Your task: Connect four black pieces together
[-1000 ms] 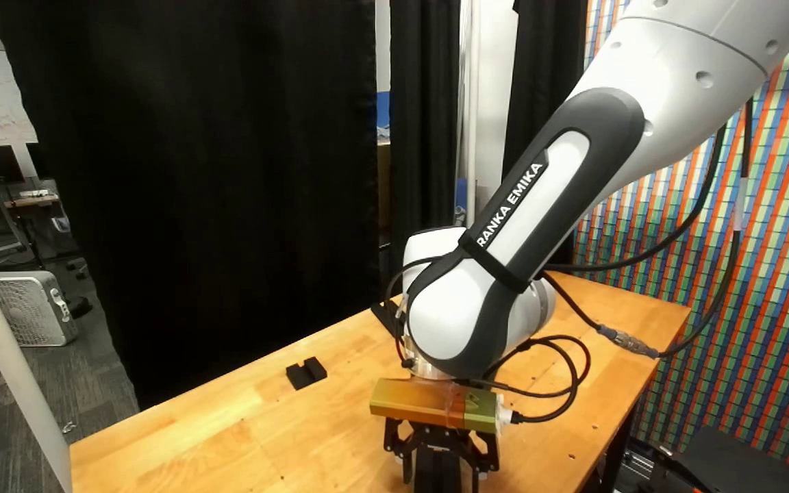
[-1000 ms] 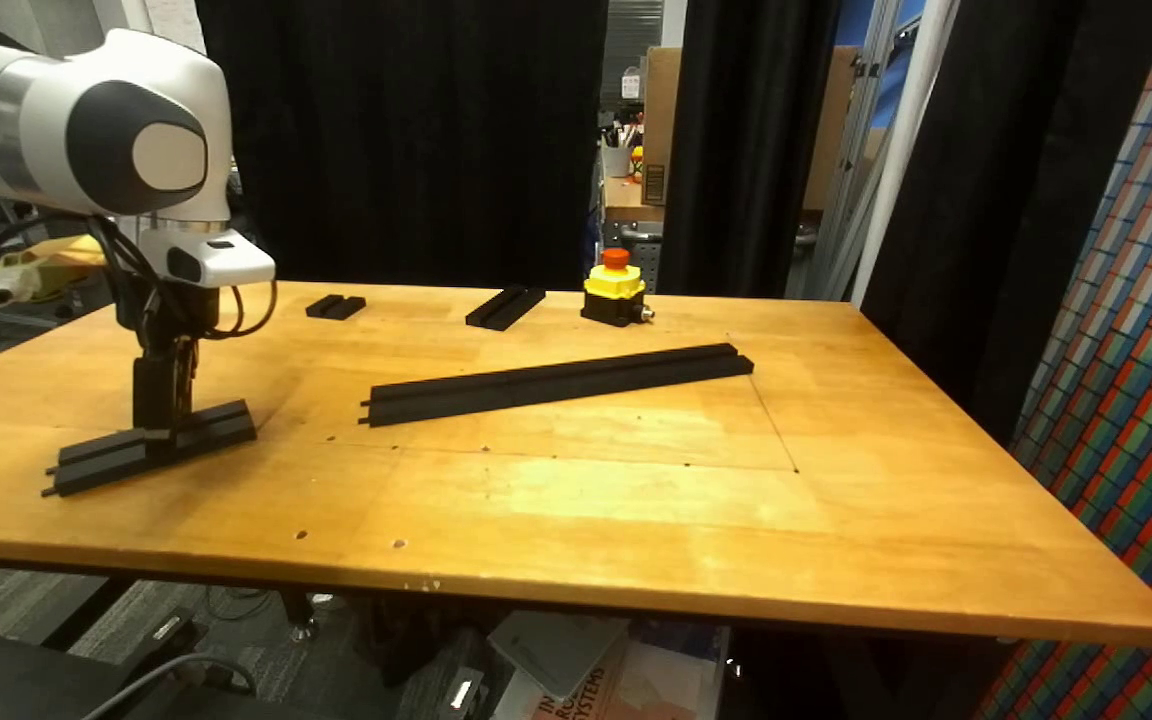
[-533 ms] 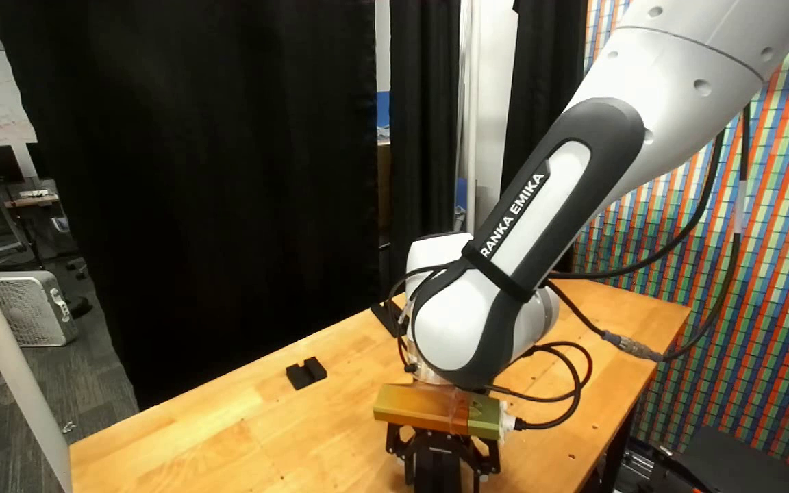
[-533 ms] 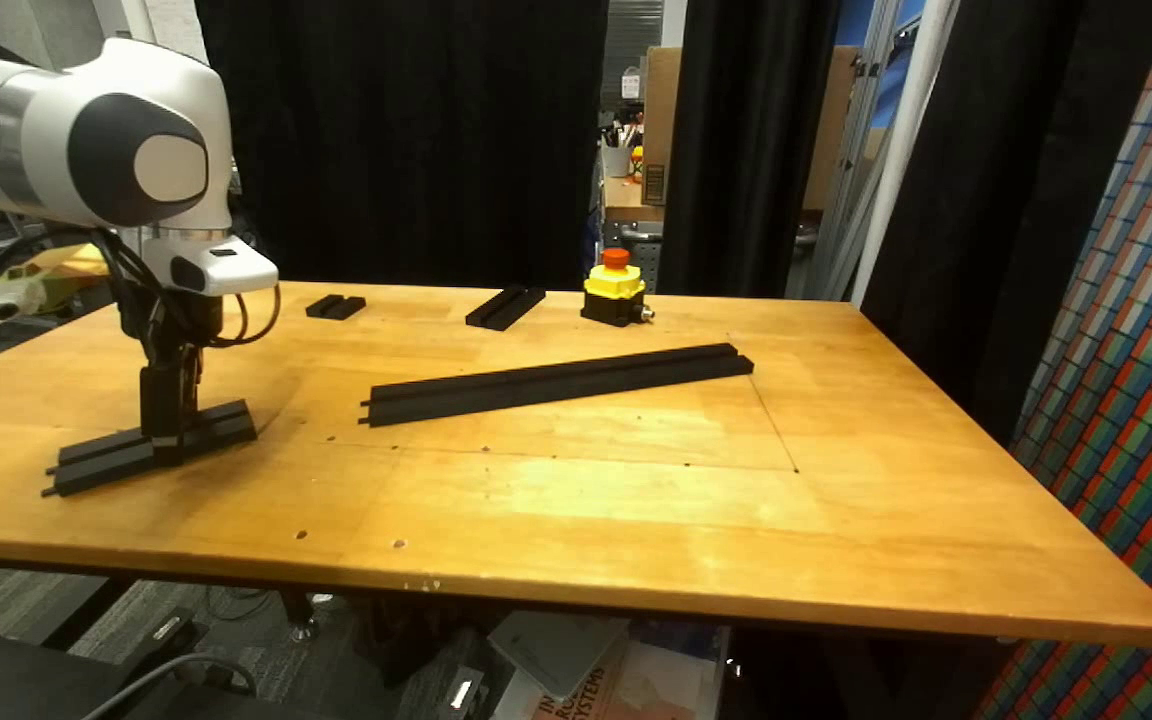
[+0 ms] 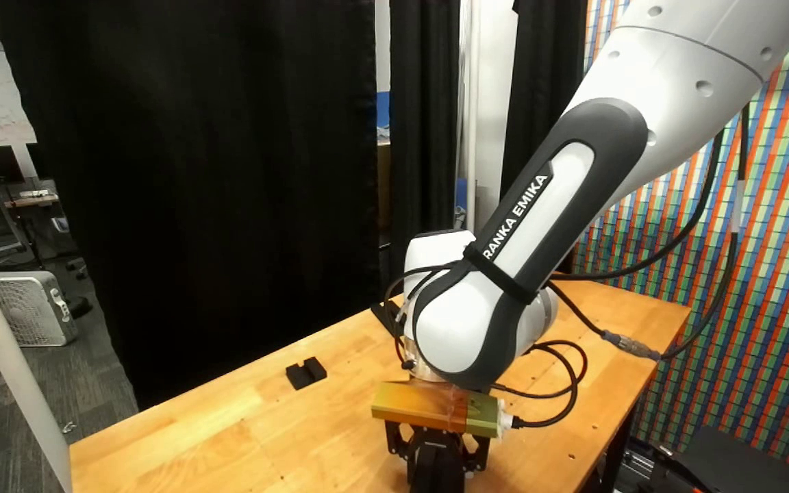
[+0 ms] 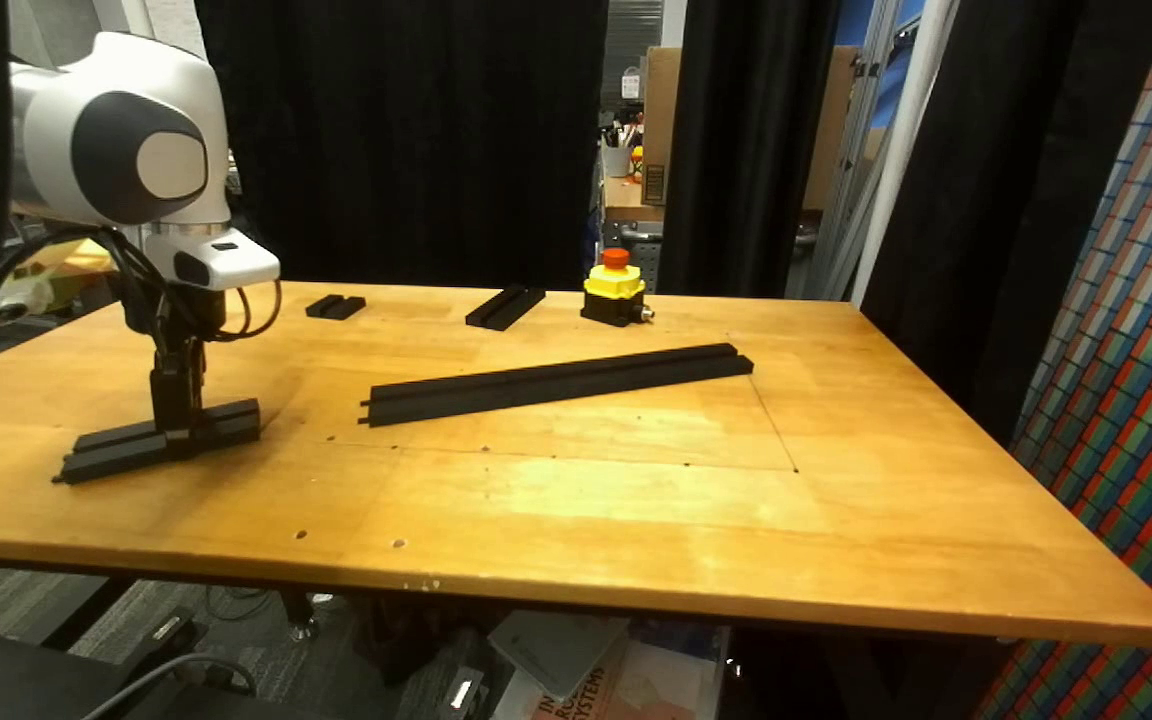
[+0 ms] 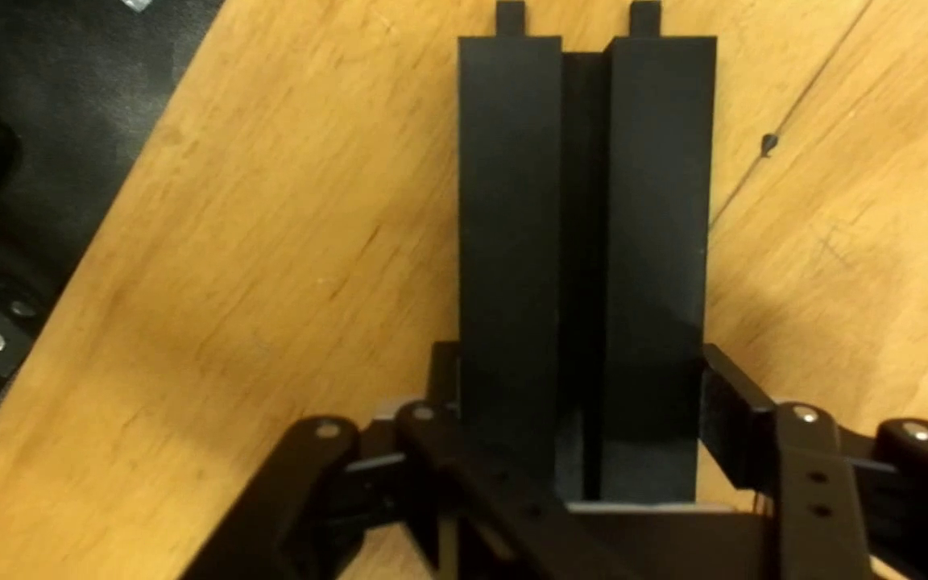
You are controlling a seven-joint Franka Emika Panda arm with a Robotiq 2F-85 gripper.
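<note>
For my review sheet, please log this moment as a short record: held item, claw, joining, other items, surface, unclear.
Held item: grooved black bar, with two pins at one end
Claw: closed across the bar, gripping its two long sides
Joining: bar not yet joined; it lies apart from the long black strip
Other items: stubby black slab, small black block, emergency stop button
Surface: wooden table
Unclear: how many pieces form the strip
</note>
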